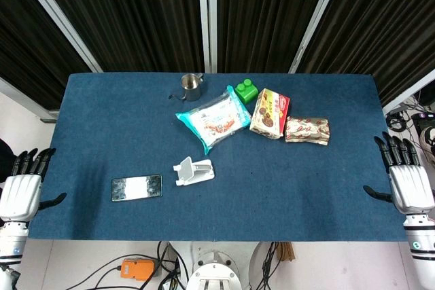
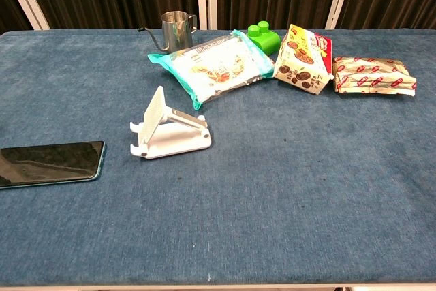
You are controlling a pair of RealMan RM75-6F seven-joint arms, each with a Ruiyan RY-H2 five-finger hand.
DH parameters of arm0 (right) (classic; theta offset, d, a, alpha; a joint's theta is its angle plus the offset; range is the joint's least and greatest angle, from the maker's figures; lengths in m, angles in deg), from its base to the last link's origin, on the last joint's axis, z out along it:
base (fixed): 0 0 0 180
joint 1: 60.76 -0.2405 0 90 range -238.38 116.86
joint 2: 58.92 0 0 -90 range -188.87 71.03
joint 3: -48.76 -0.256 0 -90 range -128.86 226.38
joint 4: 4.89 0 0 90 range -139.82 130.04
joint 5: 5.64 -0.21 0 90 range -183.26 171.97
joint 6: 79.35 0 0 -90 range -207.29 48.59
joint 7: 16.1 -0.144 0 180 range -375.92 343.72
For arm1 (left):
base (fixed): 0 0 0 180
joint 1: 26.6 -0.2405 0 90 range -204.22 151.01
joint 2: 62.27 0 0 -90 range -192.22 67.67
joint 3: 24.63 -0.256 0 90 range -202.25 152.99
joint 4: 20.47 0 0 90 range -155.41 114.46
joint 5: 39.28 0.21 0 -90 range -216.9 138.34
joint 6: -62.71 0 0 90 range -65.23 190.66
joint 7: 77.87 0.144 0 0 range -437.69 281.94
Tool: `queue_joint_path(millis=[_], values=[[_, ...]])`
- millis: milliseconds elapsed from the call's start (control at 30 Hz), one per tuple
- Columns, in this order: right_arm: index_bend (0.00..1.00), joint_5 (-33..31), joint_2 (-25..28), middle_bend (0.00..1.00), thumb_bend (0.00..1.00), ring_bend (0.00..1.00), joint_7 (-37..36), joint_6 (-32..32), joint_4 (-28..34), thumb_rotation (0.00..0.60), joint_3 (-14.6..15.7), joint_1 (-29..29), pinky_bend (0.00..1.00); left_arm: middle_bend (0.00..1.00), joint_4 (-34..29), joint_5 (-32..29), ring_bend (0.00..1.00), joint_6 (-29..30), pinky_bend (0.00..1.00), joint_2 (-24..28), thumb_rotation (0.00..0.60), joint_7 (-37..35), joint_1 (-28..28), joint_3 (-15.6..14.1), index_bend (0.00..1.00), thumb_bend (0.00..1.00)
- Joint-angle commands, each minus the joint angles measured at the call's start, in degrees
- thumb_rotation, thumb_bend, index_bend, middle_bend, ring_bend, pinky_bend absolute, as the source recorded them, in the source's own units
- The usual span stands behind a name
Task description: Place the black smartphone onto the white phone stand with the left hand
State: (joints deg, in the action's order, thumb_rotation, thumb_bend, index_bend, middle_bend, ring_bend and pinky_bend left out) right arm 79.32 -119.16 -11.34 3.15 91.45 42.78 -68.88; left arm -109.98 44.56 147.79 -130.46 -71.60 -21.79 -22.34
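Observation:
The black smartphone lies flat, screen up, near the table's front left. Just to its right stands the white phone stand, its backrest tilted up. My left hand hovers off the table's left edge, fingers spread and holding nothing, well left of the phone. My right hand hangs off the right edge, fingers apart and holding nothing. Neither hand shows in the chest view.
At the back of the blue table sit a steel pitcher, a teal snack bag, a green block, a cookie box and a red-white packet.

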Motion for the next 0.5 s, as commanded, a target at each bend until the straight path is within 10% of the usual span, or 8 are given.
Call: queue_joint_path(millis=[33,500], values=[[0.0,-0.3,0.3,0.04,0.1,0.0,-0.1,0.4,0.3,0.6,-0.4,-0.1,0.04,0.11,-0.7,0.5,0.01,0.0,0.0,-0.1,0.6,0.2,0.0,-0.3,0.08,0.04],[0.0,0.2,3.2,0.04,0.1,0.0,-1.0,1.2,1.8,0.6,-1.2,-0.2,0.04,0.14,-7.8,2.3,0.07,-10.3,0.0,-6.9,0.6,7.4,7.0,-0.8,0.19,0.08]])
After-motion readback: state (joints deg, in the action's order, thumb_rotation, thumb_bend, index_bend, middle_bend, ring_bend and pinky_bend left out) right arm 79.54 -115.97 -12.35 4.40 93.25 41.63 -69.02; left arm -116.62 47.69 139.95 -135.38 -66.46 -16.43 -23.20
